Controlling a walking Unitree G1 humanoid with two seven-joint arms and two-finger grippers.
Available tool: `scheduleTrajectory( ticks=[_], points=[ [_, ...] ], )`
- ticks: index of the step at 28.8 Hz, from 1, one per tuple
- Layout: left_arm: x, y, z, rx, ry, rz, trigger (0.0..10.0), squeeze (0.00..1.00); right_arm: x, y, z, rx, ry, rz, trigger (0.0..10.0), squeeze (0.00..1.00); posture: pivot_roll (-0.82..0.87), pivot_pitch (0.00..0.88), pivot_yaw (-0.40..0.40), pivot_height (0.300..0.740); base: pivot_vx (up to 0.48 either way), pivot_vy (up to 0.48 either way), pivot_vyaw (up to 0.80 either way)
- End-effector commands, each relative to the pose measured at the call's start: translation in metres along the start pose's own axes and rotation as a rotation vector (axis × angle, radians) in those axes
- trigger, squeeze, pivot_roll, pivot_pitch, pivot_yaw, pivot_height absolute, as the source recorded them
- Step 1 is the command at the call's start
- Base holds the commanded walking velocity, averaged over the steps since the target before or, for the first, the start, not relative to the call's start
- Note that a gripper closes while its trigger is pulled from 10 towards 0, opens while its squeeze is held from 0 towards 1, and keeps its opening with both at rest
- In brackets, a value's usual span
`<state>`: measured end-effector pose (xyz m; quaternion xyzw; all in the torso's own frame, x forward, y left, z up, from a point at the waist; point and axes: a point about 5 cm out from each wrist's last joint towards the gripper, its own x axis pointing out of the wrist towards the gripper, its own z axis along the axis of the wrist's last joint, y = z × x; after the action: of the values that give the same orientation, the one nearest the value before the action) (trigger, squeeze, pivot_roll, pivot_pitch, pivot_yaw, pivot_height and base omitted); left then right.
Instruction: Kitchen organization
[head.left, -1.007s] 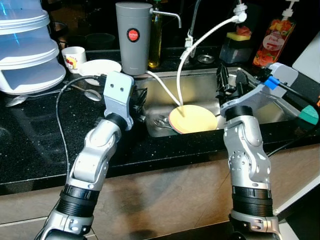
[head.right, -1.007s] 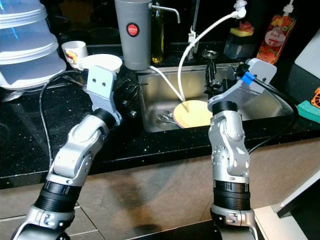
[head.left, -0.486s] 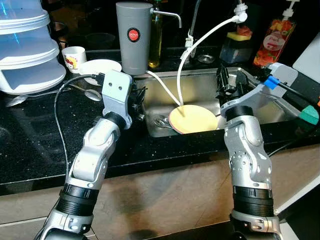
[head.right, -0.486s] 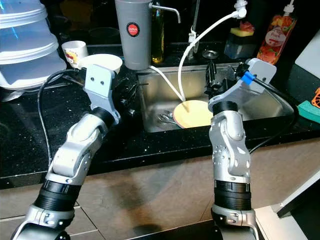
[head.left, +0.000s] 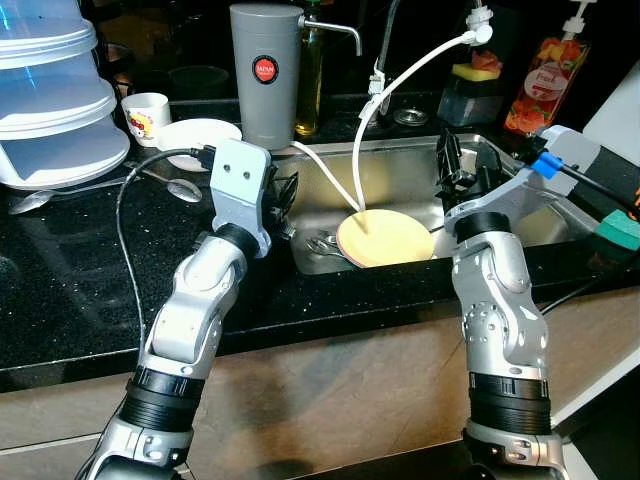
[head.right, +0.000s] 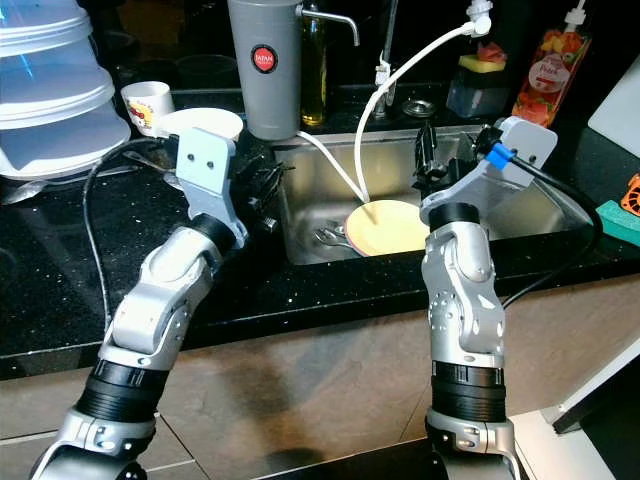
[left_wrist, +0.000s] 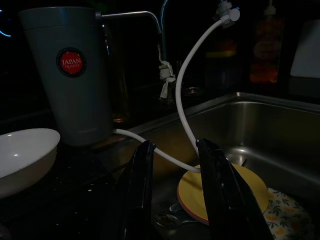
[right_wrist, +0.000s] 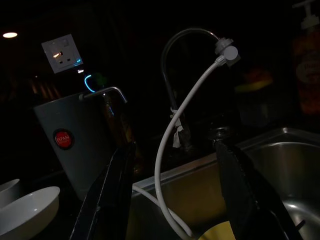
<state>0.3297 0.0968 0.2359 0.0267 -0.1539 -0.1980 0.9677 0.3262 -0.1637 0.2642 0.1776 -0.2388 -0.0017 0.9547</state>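
Observation:
A yellow plate (head.left: 385, 237) lies in the steel sink (head.left: 400, 185) on top of a floral plate (left_wrist: 287, 220), with a spoon (head.left: 322, 245) beside it. A white hose (head.left: 400, 80) curves from the tap down onto the plate. My left gripper (head.left: 283, 200) hovers open at the sink's left edge, its fingers (left_wrist: 142, 170) framing the plate and holding nothing. Above the sink's right half, just right of the plate, my right gripper (head.left: 462, 165) stands open and empty, its fingers (right_wrist: 117, 185) wide apart.
On the black counter left of the sink are a grey filter jug (head.left: 265, 75), a white bowl (head.left: 198, 135), a cup (head.left: 148, 115), a spoon (head.left: 185, 190) and stacked plastic tubs (head.left: 50, 100). A soap bottle (head.left: 545, 80) and a teal sponge (head.left: 620, 228) stand at right.
The left gripper has swayed slightly left and back by the sink's left edge. The right gripper and the dishes have not moved.

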Motion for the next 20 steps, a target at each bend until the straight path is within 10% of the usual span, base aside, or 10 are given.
scheduleTrajectory(
  ticks=[1,20],
  points=[
    [0.0031,-0.0034,0.0018,-0.002,-0.004,-0.008,10.0,0.0,-0.0016,-0.0021,0.0029,0.0,-0.003,-0.009,10.0,0.0,0.07,0.0,-0.031,0.74,0.0,0.0,0.0],
    [0.0006,-0.0034,0.0015,0.0,-0.002,-0.006,10.0,0.0,-0.0012,-0.0016,-0.0005,-0.004,0.011,-0.009,10.0,0.0,0.07,0.0,-0.034,0.74,0.0,0.0,0.0]
  ],
)
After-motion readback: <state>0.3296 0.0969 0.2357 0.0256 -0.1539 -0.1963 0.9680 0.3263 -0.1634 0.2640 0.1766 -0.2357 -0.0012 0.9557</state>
